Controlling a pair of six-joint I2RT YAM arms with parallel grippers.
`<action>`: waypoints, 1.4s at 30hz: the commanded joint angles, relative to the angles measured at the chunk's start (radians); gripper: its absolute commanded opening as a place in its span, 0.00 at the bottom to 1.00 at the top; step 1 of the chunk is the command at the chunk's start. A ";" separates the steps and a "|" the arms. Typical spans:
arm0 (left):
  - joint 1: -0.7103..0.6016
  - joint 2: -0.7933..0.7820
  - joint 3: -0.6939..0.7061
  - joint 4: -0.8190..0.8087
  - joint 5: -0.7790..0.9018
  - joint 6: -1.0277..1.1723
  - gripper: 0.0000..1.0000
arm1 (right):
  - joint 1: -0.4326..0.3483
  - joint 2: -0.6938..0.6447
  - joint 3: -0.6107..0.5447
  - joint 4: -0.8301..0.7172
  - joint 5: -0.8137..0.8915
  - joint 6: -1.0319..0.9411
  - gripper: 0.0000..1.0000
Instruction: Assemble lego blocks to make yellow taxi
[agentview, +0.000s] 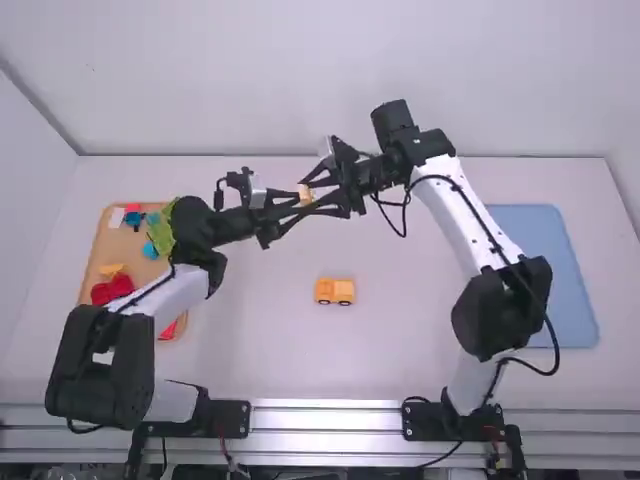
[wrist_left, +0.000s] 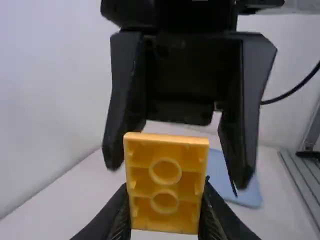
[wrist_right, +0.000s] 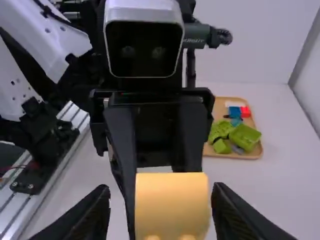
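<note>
Tan tray (agentview: 91, 268) on the left side of the table (agentview: 255, 355), partly hidden by the left arm, holds green blocks (wrist_right: 245, 136) and small blue pieces (agentview: 150, 250) toward its far end, with red pieces (agentview: 112, 288) and a small yellow piece (agentview: 112, 269) nearer. Blue tray (agentview: 545, 240) lies at the right. Between the trays, the partly built yellow taxi (agentview: 334, 291) stands upright on its wheels. Above the table, beyond the taxi and slightly left, a yellow block (wrist_left: 166, 182) is in the air: the left gripper (agentview: 299, 203) has it clamped between its fingers, and the right gripper (agentview: 307, 191) is parted a little wider than the block, its fingers either side.
</note>
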 joint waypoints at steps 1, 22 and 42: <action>-0.005 -0.020 0.019 0.015 0.023 -0.010 0.16 | 0.006 -0.033 0.028 0.004 -0.029 0.000 0.52; 0.001 -0.020 0.019 0.034 0.033 -0.009 0.17 | 0.005 -0.033 0.028 0.024 -0.057 0.018 0.22; -0.031 -0.020 0.019 -0.644 -0.429 0.235 0.99 | 0.029 -0.141 0.017 0.069 1.188 0.863 0.00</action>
